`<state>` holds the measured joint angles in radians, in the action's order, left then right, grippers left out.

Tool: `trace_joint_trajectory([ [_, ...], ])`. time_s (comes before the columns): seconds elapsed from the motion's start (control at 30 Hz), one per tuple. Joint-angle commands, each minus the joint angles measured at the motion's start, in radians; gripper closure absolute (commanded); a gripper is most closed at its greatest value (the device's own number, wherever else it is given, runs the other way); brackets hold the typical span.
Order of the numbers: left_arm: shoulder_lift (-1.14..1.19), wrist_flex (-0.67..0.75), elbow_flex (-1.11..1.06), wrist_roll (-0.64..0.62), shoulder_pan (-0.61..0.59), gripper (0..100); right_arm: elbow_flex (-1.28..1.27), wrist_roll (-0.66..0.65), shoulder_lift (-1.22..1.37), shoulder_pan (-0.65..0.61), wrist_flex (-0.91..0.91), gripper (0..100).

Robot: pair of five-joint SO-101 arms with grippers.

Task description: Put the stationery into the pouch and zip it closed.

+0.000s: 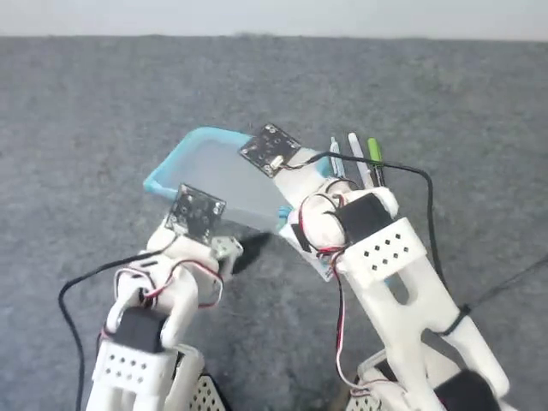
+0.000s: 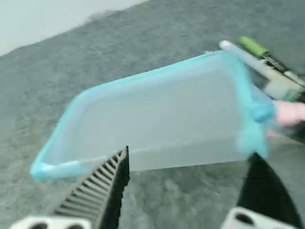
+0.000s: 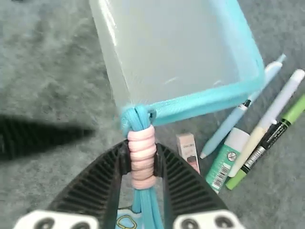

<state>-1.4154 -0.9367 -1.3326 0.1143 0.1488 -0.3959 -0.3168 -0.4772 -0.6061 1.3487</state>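
Translucent soft pouch with turquoise zip edging (image 1: 224,175): centre of grey carpeted table (image 1: 86,111), tilted, right end raised.
Ribbed pink zip pull (image 3: 141,157) at pouch's 5 o'clock corner; right gripper (image 3: 141,149) clamped on it.
Left gripper (image 2: 188,160) at pouch's 7 o'clock, jaws apart, empty, facing long edge.
Loose stationery (image 3: 267,120) (pens, green marker, glue tube) on table at 3 o'clock.
Zip open or closed: cannot tell.
Judgement: bracing stage. Left should pinch fabric edge first; right then draws along zip line, not upward, or pouch drags.

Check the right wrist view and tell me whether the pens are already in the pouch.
No, the pens lie on the carpet beside the pouch, outside its blue rim.
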Motion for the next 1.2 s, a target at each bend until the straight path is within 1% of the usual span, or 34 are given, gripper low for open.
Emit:
trace_joint_trajectory([
  [0.0,-0.121,-0.106,0.070,-0.014,0.069,60,0.130,0.029,0.021,-0.051,0.059,99.2],
  [0.13,-0.192,-0.069,-0.001,0.051,0.071,60,0.163,0.052,0.054,-0.091,0.082,99.2],
  [0.27,-0.170,-0.032,-0.018,0.058,0.052,63,0.164,0.057,0.054,-0.107,0.085,99.2],
  [0.37,-0.115,0.028,-0.035,0.066,0.020,65,0.164,0.055,0.054,-0.102,0.087,99.2],
  [0.47,-0.035,0.110,-0.058,0.095,0.003,65,0.172,0.055,0.054,-0.102,0.102,99.2],
  [0.7,0.169,0.249,-0.053,0.101,-0.040,65,0.224,0.054,0.054,-0.101,0.157,99.2],
  [0.8,0.210,0.261,-0.033,0.101,-0.063,65,0.218,0.031,0.054,-0.056,0.154,99.2],
  [0.97,0.212,0.261,-0.027,0.101,-0.100,65,0.216,-0.003,0.056,0.064,0.154,99.2],
  [1.03,0.212,0.262,-0.027,0.101,-0.100,65,0.203,-0.009,0.056,0.082,0.154,99.2],
  [1.1,0.212,0.262,-0.025,0.101,-0.100,65,0.160,-0.044,0.054,0.084,0.142,99.2],
  [1.17,0.212,0.262,-0.025,0.101,-0.100,65,0.097,-0.052,0.054,0.085,0.097,99.2],
])
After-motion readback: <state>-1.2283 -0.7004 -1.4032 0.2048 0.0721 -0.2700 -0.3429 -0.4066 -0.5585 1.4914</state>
